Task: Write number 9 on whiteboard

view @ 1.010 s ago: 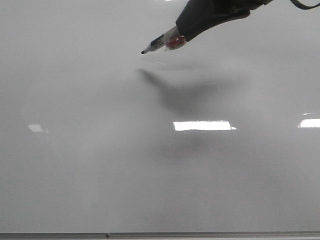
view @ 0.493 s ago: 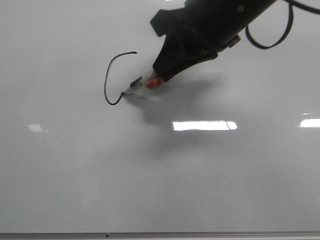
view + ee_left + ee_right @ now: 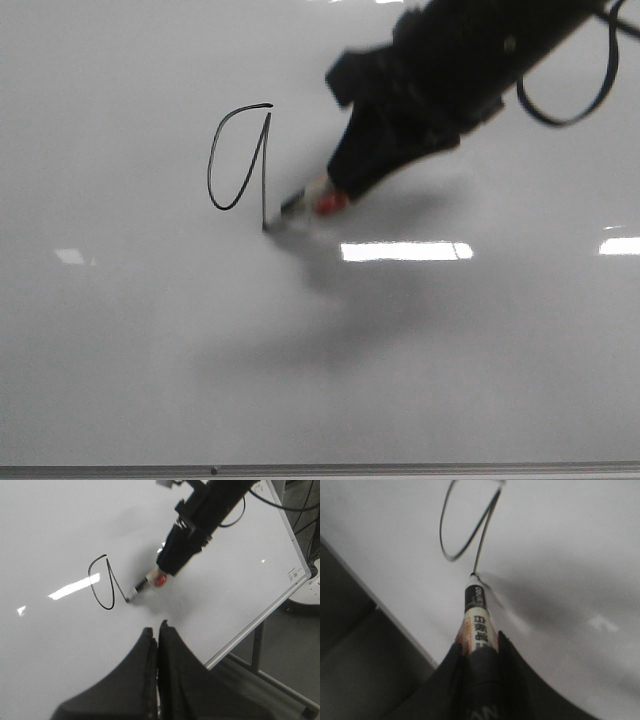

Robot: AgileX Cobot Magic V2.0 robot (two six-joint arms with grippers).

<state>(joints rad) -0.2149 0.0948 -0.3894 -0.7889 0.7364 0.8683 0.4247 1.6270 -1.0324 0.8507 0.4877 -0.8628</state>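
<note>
Front view, left to right: I see the number 9 [image 3: 240, 160] in the upper left of the frame on the whiteboard [image 3: 120, 350], its loop closed and the tail only partly drawn. At its lower end the marker [image 3: 300, 208] tip touches the board, clamped in my right pincer [image 3: 345, 185]. I judge the tail needs lengthening. My left pincer [image 3: 158, 645] hangs pressed together, holding nothing.

number 9 [image 3: 240, 160]: loop now closed, tail begun; earlier only an open curve.
marker [image 3: 300, 205]: tip lower, at the tail's end.
</note>
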